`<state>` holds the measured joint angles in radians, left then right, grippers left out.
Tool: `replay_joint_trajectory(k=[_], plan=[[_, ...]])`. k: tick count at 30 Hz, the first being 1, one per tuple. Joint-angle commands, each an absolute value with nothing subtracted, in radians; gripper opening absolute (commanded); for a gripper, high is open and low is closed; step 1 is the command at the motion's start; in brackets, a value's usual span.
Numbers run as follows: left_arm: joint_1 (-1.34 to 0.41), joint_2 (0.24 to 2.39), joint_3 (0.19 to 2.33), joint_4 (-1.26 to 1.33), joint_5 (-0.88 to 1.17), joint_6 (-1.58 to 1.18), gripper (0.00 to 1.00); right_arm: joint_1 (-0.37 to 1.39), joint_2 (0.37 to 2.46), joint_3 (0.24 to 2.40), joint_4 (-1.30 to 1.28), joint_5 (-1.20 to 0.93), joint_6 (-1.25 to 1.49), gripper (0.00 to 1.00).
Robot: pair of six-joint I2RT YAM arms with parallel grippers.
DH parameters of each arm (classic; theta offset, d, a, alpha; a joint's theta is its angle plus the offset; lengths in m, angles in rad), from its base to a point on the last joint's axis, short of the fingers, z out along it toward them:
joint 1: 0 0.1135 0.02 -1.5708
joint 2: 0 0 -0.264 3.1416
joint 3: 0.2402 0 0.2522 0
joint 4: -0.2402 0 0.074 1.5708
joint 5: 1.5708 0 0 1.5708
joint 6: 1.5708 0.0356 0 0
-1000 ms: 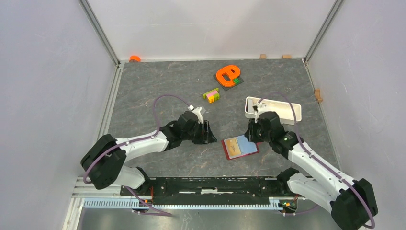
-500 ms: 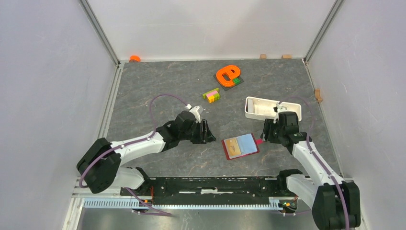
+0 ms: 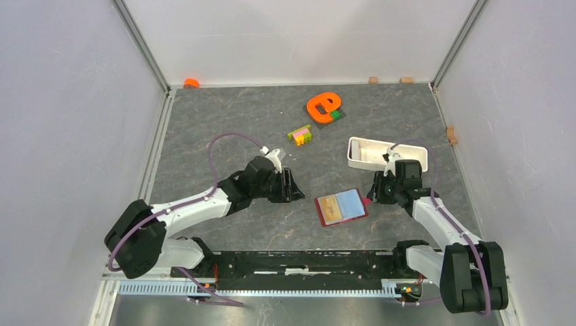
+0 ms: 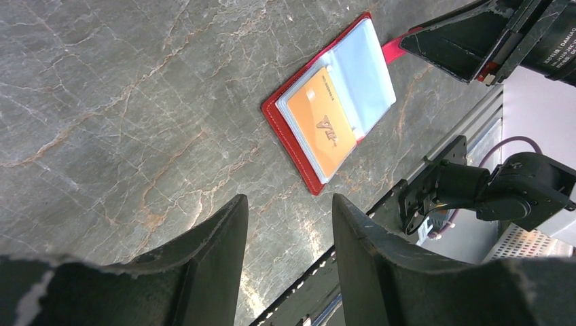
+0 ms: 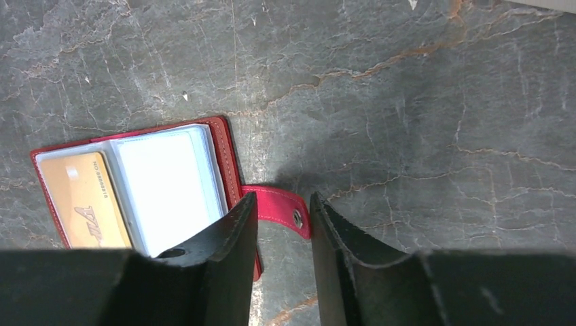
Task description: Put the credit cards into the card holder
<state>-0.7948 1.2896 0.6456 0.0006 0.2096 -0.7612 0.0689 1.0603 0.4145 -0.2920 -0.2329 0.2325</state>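
The card holder [image 3: 350, 204] lies open on the grey table, a dark-red wallet with light-blue sleeves [image 5: 170, 180]. One orange credit card [image 4: 321, 125] sits in its left-hand sleeve, also visible as the card [image 5: 85, 200] in the right wrist view. The red snap tab [image 5: 282, 206] sticks out to the right. My right gripper [image 5: 284, 198] hangs just above that tab, jaws partly apart, the tab showing in the gap. My left gripper [image 4: 289, 204] is open and empty, left of the wallet [image 4: 299, 139] and apart from it. In the top view, the left gripper [image 3: 293, 187] and right gripper [image 3: 375, 193] flank the wallet.
A white oblong tray [image 3: 363, 151] stands just behind the right arm. Multicoloured bricks [image 3: 299, 134] and an orange letter piece [image 3: 323, 105] on a dark plate lie farther back. An orange object [image 3: 191, 83] sits in the back left corner. Small wooden blocks [image 3: 451, 134] line the walls.
My right gripper has come down, moved right and settled over the snap tab, its jaws changing width. The left arm has shifted only slightly.
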Motion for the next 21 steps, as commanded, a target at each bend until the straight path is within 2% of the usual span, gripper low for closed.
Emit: replay_joint_trajectory(k=[1,7,14,21], plan=[[-0.79,1.265,0.634,0.005,0.191,-0.723,0.56,0.061,1.067,0.41,-0.232,-0.258,0.21,0.34],[-0.788,1.241,0.642,-0.037,0.192,-0.717,0.55,0.061,1.037,0.422,-0.226,-0.369,0.234,0.0],[-0.768,1.196,0.655,-0.088,0.196,-0.705,0.56,0.133,0.893,0.442,-0.27,-0.441,0.319,0.0],[-0.752,1.199,0.659,-0.089,0.229,-0.711,0.57,0.386,0.836,0.469,-0.238,-0.342,0.481,0.0]])
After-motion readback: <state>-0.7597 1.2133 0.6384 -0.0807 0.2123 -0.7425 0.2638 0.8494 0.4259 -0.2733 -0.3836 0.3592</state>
